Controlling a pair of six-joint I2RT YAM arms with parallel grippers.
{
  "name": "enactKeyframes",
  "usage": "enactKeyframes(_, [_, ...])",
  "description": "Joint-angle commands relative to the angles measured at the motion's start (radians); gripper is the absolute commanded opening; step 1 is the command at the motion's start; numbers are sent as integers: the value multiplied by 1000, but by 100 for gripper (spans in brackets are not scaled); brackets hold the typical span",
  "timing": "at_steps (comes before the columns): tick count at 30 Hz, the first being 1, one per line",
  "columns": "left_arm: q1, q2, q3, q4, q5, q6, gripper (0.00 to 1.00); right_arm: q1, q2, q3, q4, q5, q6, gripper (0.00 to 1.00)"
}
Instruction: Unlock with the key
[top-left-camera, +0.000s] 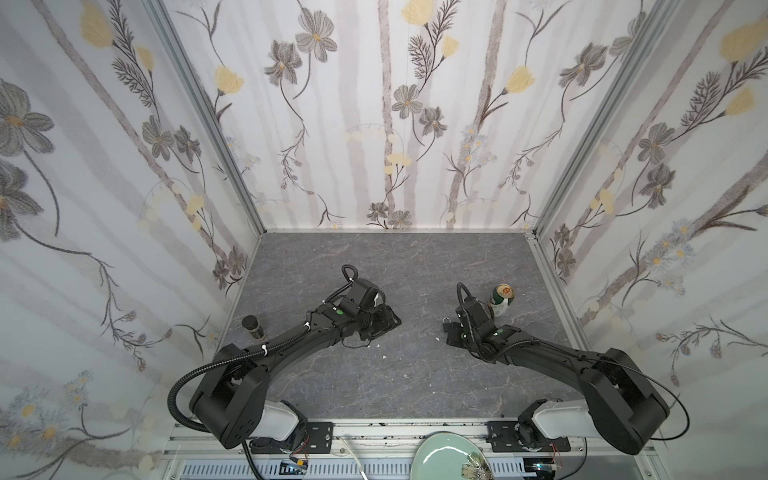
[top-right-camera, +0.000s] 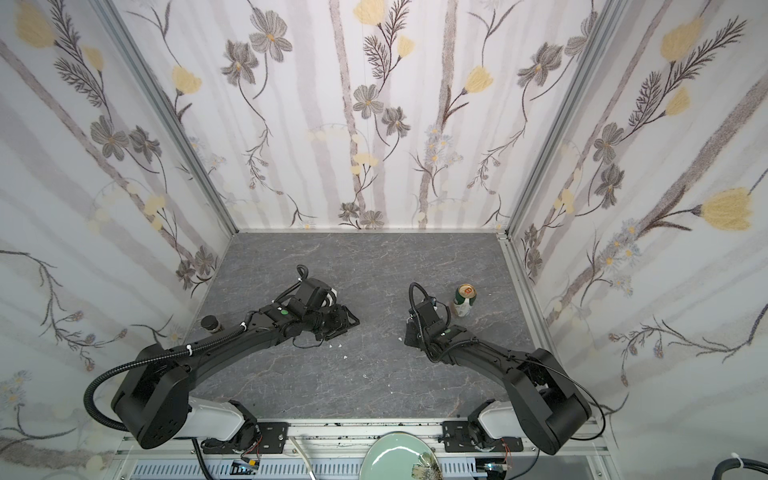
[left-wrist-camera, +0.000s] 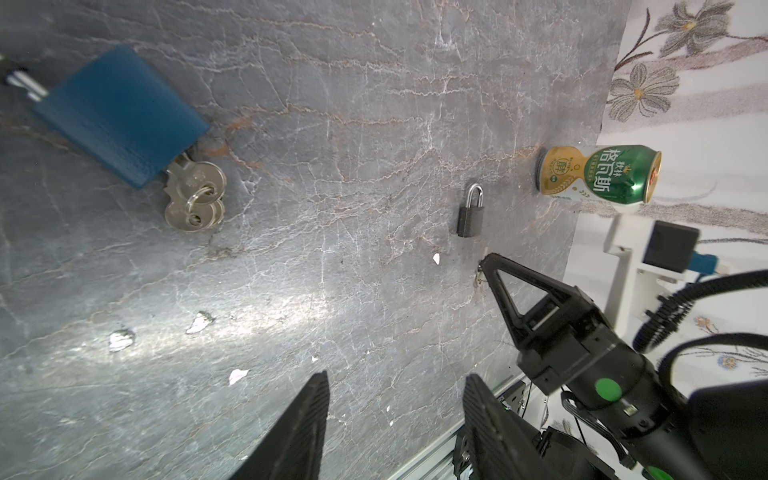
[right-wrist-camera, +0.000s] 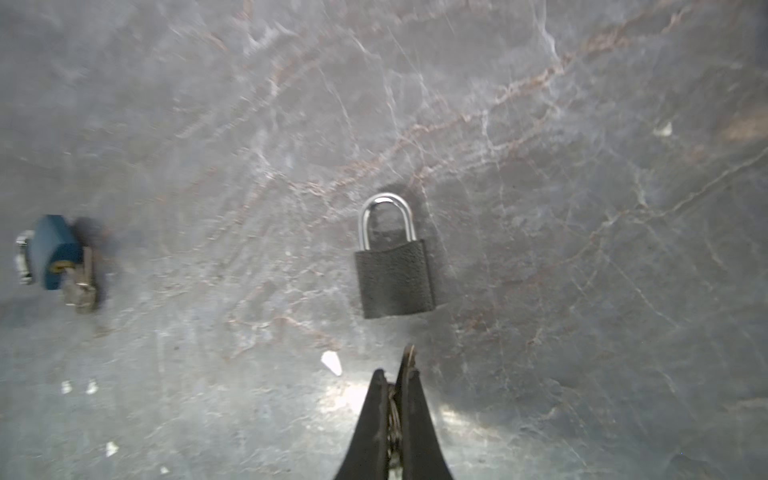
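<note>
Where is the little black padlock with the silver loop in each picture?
In a top view: the small black padlock peeks out left of the green-and-gold drink can.
In a top view: hidden behind the right arm; the can shows.
Left wrist: between the can and the right gripper.
Right wrist: in the middle, just beyond the right gripper, shut on a small key; no can.
Shared landmark: the can.
</note>
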Motion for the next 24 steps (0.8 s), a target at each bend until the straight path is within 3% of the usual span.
enactKeyframes(1, [-1,-10,7,39,-3,2,55,1,-74,1,20,-20,-26,0])
enactKeyframes(5, [0,-25,5,93,18,0,54,0,-167,21,4,-33,-33,0])
enactKeyframes(13, [-32,-79,-41,365,117,-13,43,0,-276,101,5,-42,4,0])
enactKeyframes(17, [-91,-100,-35,412,81,47,43,-1,-281,138,55,-74,62,0])
enactKeyframes(24, [-171,-146,-77,508,-93,125,47,13,-281,128,217,-146,207,0])
